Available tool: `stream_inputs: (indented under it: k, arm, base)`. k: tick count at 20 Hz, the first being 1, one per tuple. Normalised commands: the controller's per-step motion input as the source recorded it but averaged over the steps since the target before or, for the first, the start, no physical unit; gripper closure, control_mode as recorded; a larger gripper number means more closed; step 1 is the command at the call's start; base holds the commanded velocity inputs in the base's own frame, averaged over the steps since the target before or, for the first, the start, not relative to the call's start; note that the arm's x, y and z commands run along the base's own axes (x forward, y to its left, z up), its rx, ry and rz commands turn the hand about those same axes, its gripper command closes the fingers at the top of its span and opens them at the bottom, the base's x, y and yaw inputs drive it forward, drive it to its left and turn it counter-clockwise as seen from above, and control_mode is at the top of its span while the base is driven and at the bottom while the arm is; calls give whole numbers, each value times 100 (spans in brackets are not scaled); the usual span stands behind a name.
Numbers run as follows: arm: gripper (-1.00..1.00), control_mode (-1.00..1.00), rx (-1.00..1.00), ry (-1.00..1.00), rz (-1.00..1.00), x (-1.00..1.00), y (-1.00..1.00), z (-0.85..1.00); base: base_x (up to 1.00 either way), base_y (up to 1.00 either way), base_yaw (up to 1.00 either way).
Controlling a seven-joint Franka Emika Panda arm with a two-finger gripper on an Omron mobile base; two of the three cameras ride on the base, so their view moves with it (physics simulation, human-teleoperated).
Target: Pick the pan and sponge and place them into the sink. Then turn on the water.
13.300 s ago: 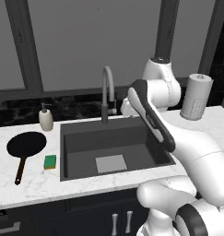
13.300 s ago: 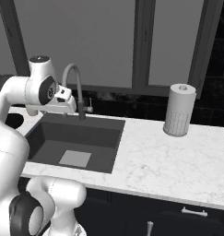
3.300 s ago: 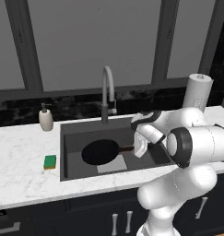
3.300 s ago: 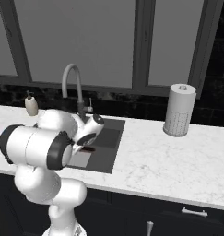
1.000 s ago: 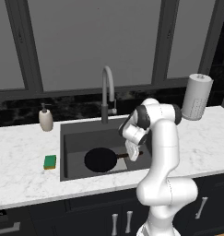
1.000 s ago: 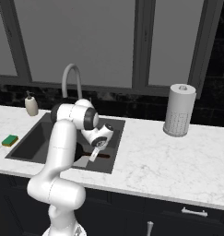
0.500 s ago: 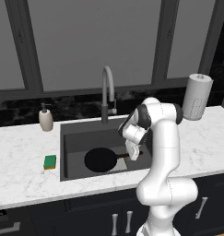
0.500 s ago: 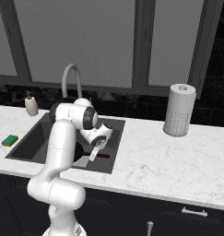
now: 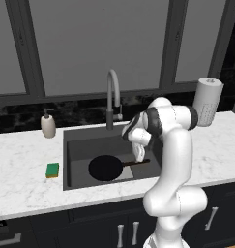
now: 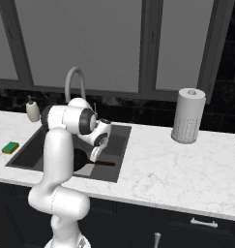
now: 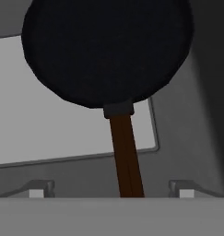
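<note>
ITEM 1 – pan (image 9: 106, 168): round, black, w/ long dark brown handle. Lies flat in btm of sink (image 9: 79, 144), over the light grey square patch. Handle runs toward the sink's right side; in hand view it passes down the middle btwn the two tips, touching neither. In right base view the handle (image 10: 105, 163) shows just beside the arm; the round part is mostly hidden behind the arm.

ITEM 2 – gripper (image 11: 111, 188): down inside the basin, over the handle end. Fingertips (image 11: 36, 189) stand wide apart, one each side of the handle, gap on both sides; nothing pinched. In left base view the hand (image 9: 138, 154) hangs just above the handle, near the basin's right wall.

ITEM 3 – sponge (image 9: 52, 170): green top over yellow layer. On white marble counter (image 9: 22, 184), just left of the sink rim, outside the basin. Well apart from gripper. Also seen at far left in right base view (image 10: 10, 147).

ITEM 4 – faucet (image 9: 112, 99): tall grey gooseneck, dark base, behind basin at back edge. No water seen running.

ITEM 5 – soap dispenser (image 9: 48, 126): small, beige, on counter behind & left of the sink.

ITEM 6 – paper towel roll (image 10: 188, 116): upright, on counter well right of the sink.
</note>
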Motion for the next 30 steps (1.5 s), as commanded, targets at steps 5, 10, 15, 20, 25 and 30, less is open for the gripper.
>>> stream_inputs:
  k: [5, 10, 15, 20, 25, 30]
  arm:
    - [-100, -100, -1, -1, -16, -67, 0, 66]
    - [-100, -100, -5, -10, -21, -59, 8, 90]
    - [-100, -100, -10, -2, -22, -30, 39, 100]
    - [-100, -100, -1, 0, -21, -27, 31, 100]
    - [-100, -100, 1, 11, -38, -33, 14, 80]
    - [-100, -100, 9, 4, -56, -63, 30, 50]
  base:
    - [0, 0, 0]
    - [0, 0, 0]
    - [0, 0, 0]
    - [0, 0, 0]
    - [0, 0, 0]
    - [0, 0, 0]
